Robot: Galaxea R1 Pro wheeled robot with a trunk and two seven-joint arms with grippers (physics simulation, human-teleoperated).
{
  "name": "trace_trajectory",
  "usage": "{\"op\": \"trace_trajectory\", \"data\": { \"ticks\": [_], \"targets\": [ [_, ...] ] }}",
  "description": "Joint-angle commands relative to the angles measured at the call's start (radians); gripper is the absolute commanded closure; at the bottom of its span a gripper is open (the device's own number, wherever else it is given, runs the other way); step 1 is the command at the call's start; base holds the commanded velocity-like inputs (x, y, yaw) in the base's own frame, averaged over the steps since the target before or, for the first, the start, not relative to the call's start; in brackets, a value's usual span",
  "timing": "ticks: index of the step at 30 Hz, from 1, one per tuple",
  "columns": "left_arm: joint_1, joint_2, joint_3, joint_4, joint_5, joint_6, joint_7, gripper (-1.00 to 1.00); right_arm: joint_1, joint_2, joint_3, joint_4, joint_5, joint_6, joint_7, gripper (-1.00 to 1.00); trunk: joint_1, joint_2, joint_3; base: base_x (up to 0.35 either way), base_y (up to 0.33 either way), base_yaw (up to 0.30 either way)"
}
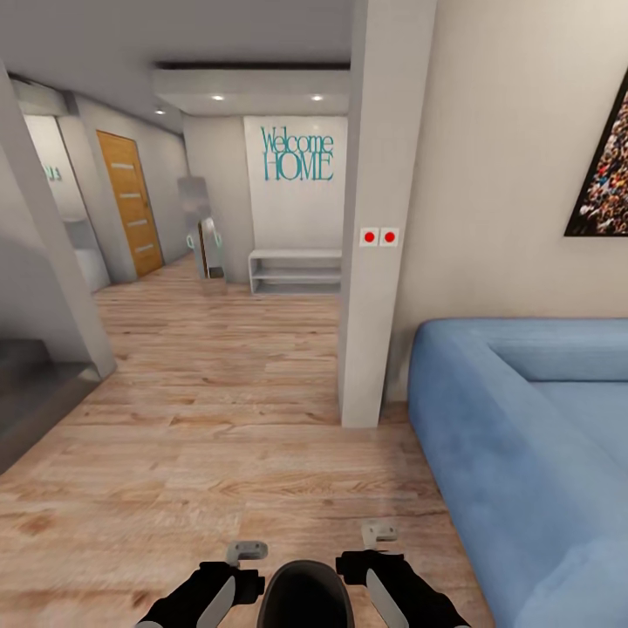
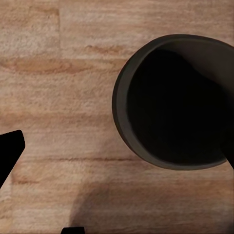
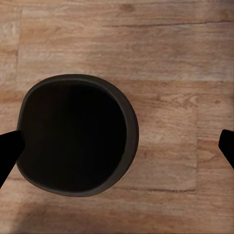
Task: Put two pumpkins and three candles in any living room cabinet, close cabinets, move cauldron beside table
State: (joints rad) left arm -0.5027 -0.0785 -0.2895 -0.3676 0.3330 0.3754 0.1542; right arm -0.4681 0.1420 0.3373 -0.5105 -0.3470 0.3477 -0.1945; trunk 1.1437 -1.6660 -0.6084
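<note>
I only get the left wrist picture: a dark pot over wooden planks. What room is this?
Observer: The head view shows a blue sofa on the robot's right and a hallway ahead.
Visitor: And where is the pot from up there?
Observer: The pot sits low in the head view, between the two black arms.
Visitor: Is the other hand gripping it?
Observer: In the right wrist view the right gripper is spread wide, with one tip at the pot's rim and the other over bare floor.
</note>
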Motion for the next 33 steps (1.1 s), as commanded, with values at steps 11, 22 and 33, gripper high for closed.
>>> {"op": "trace_trajectory", "data": {
  "ticks": [11, 22, 33],
  "targets": [
    [0.0, 0.001, -0.008, -0.002, 0.01, 0.004, 0.009, -1.0, -0.001, -0.001, 0.008, -0.002, -0.01, 0.002, -0.01, -1.0, 0.042, -0.078, -0.036, 0.0, 0.0, 0.0],
    [0.0, 0.001, -0.008, -0.002, 0.009, 0.003, 0.009, -1.0, 0.0, -0.001, 0.008, -0.002, -0.01, 0.002, -0.01, -1.0, 0.084, -0.155, -0.07, 0.0, 0.0, 0.0],
    [0.0, 0.0, -0.008, -0.002, 0.009, 0.003, 0.01, -1.0, -0.001, -0.001, 0.007, 0.0, -0.009, 0.003, -0.01, -1.0, 0.127, -0.232, -0.105, 0.0, 0.0, 0.0]
  ]
}}
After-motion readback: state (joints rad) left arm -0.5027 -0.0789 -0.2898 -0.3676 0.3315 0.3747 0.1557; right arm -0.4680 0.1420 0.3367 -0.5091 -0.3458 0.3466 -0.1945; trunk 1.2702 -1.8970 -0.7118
